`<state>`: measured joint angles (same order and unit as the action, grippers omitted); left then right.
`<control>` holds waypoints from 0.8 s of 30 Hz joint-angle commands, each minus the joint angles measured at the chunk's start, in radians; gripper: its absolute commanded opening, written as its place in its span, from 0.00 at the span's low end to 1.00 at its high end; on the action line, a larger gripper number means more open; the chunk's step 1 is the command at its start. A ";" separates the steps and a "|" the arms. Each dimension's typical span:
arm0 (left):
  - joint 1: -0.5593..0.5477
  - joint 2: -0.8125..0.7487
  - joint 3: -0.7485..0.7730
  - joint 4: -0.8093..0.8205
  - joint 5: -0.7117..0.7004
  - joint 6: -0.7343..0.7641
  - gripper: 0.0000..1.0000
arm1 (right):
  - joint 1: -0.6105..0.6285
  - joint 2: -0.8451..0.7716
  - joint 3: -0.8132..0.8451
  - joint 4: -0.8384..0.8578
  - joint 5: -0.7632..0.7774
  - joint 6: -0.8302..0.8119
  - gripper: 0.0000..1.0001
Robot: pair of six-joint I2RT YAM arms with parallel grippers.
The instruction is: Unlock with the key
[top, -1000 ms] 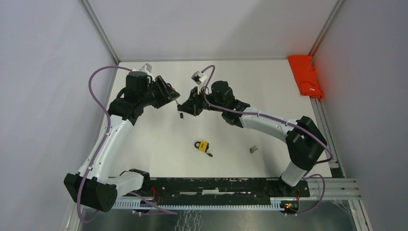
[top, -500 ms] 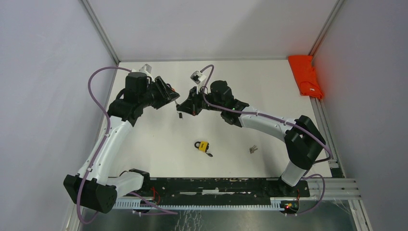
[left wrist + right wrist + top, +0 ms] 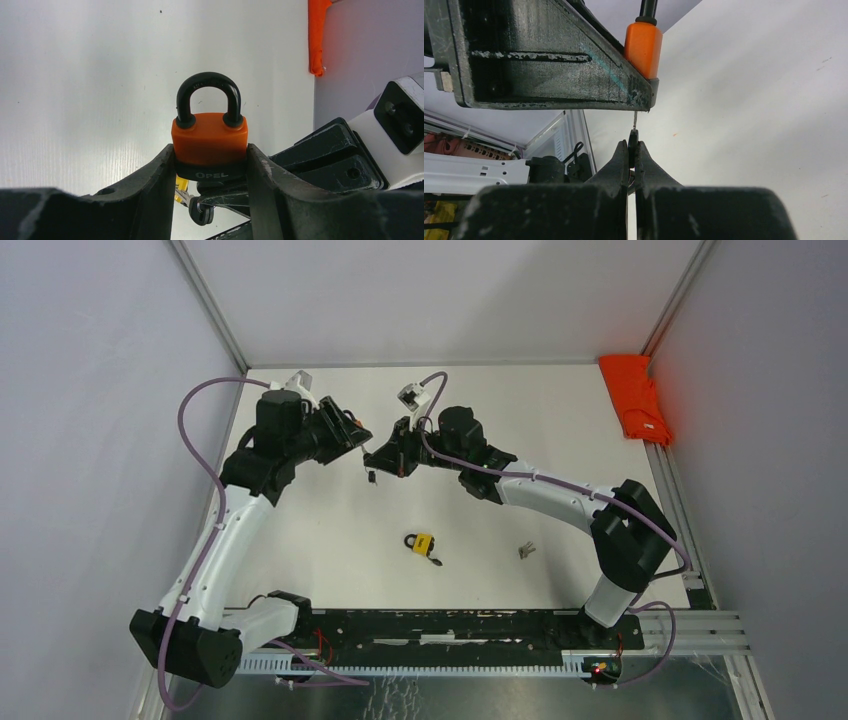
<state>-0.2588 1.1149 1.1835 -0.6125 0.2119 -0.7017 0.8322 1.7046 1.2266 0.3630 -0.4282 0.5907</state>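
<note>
An orange padlock with a black shackle is clamped upright between my left gripper's fingers, which press on its two sides. From the right wrist view the padlock sits just above my right gripper, which is shut on the black head of a key. The thin blade points up and reaches the lock's underside; whether it has entered is hidden. A spare key dangles on the ring below. In the top view the left gripper and right gripper meet above the table's far middle.
A yellow padlock with a key in it lies in the middle of the table. A small bunch of keys lies to its right. An orange cloth hangs at the far right edge. Frame posts and walls close in the table.
Both grippers have drifted slightly upward. The right gripper with the key has edged closer under the padlock. Both grips are unchanged.
</note>
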 commanded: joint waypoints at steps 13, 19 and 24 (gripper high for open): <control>-0.002 -0.031 -0.052 0.034 0.021 0.053 0.02 | -0.012 0.007 0.139 0.075 0.054 0.007 0.00; -0.004 -0.036 -0.074 0.043 0.028 0.048 0.02 | -0.013 0.030 0.186 0.053 0.069 -0.004 0.00; -0.009 -0.041 -0.077 0.048 0.030 0.043 0.02 | -0.013 0.058 0.200 0.080 0.076 0.017 0.00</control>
<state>-0.2527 1.0962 1.1213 -0.5301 0.1841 -0.6880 0.8291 1.7592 1.3319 0.2722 -0.4080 0.6022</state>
